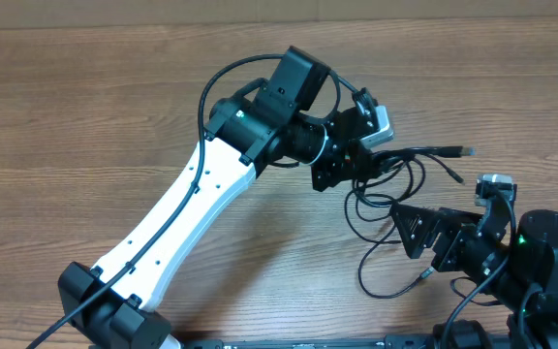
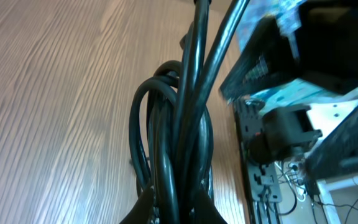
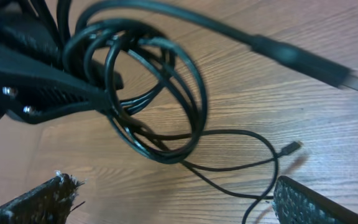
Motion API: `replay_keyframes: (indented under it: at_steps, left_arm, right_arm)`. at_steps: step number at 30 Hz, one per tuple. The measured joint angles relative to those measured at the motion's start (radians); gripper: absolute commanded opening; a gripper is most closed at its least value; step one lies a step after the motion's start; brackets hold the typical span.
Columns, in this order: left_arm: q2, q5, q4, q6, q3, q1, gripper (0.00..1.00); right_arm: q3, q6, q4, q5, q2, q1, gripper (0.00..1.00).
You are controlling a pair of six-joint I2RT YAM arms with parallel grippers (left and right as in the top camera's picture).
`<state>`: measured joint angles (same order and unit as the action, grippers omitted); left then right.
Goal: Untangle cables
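Observation:
The cables (image 1: 395, 189) are thin black cords hanging in tangled loops from my left gripper, above the table. One plug end (image 1: 464, 152) points right, and a thinner loop trails toward the front (image 1: 371, 276). My left gripper (image 1: 361, 173) is shut on the bundle of cables (image 2: 176, 124), whose strands run between its fingers (image 2: 148, 211). The right wrist view shows the coil (image 3: 148, 93) hanging from the left gripper (image 3: 36, 81), a large plug (image 3: 309, 62) and a small plug (image 3: 293, 147). My right gripper (image 1: 422, 242) is open just in front of the coil, with nothing between its fingers (image 3: 312, 202).
The white left arm (image 1: 182, 213) crosses the table from the front left. The right arm's base (image 1: 541, 262) fills the front right corner. Bare wooden tabletop (image 1: 85, 107) stretches to the left and back.

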<state>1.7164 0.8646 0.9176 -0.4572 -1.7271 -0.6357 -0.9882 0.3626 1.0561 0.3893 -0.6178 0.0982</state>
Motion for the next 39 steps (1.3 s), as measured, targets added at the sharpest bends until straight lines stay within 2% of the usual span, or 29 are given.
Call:
replay_keyframes:
  at_steps: [8,9,11,12,14,15,17,21,23,24,25,26,27,28,29,33,39]
  left_arm:
    - [0.0,0.131,-0.027,-0.014,0.0,-0.009,0.04]
    - [0.0,0.153,-0.027,-0.014,0.0,-0.009,0.04]
    - [0.0,0.197,-0.027,-0.014,0.0,-0.011,0.04]
    - [0.0,0.215,-0.027,-0.014,0.0,-0.011,0.04]
    - [0.0,0.242,-0.026,-0.014,0.0,-0.011,0.04]
    - [0.0,0.248,-0.026,-0.014,0.0,-0.011,0.04]
    - [0.0,0.257,-0.026,-0.014,0.0,-0.011,0.04]
    - [0.0,0.266,-0.026,-0.013,0.0,-0.011,0.04]
    - [0.0,0.266,-0.026,-0.013,0.0,-0.012,0.04]
    - [0.0,0.266,-0.026,-0.013,0.0,-0.012,0.04]
    - [0.0,0.266,-0.026,-0.013,0.0,-0.013,0.09]
    - [0.0,0.266,-0.026,-0.013,0.0,-0.013,0.28]
    - [0.0,0.266,-0.026,-0.014,0.0,-0.013,0.63]
    - [0.0,0.265,-0.027,-0.015,0.0,-0.013,0.76]
    - [0.0,0.266,-0.024,-0.011,0.0,-0.013,0.84]
    - [0.0,0.244,-0.024,0.036,0.0,-0.013,1.0]
    - [0.0,0.142,-0.024,0.178,0.0,0.01,1.0]
  right_arm:
    - [0.0,-0.041,-0.001,0.013,0.0,0.0,0.95]
    - [0.0,-0.043,-0.003,0.014,0.0,0.0,0.91]
    - [0.0,-0.051,-0.022,0.011,0.0,0.0,0.7]
    - [0.0,-0.044,-0.025,0.011,0.0,0.0,0.64]
    - [0.0,-0.05,-0.043,0.01,0.0,0.0,0.41]
    - [0.0,-0.056,-0.043,0.01,0.0,0.0,0.34]
    - [0.0,-0.054,-0.045,0.011,0.0,0.0,0.28]
    - [0.0,-0.05,-0.051,0.011,0.0,0.0,0.24]
    - [0.0,-0.05,-0.053,0.011,0.0,0.0,0.16]
    - [0.0,-0.048,-0.054,0.014,0.0,0.0,0.04]
    - [0.0,-0.05,-0.054,0.015,0.0,0.0,0.04]
    - [0.0,-0.045,-0.055,0.016,0.0,0.0,0.04]
    - [0.0,-0.05,-0.055,0.019,0.0,0.0,0.04]
    - [0.0,-0.049,-0.057,0.021,0.0,0.0,0.04]
    - [0.0,-0.05,-0.057,0.021,0.0,0.0,0.04]
    - [0.0,-0.048,-0.047,0.012,0.0,0.0,0.04]
    - [0.0,-0.021,-0.024,-0.053,0.0,0.0,0.04]
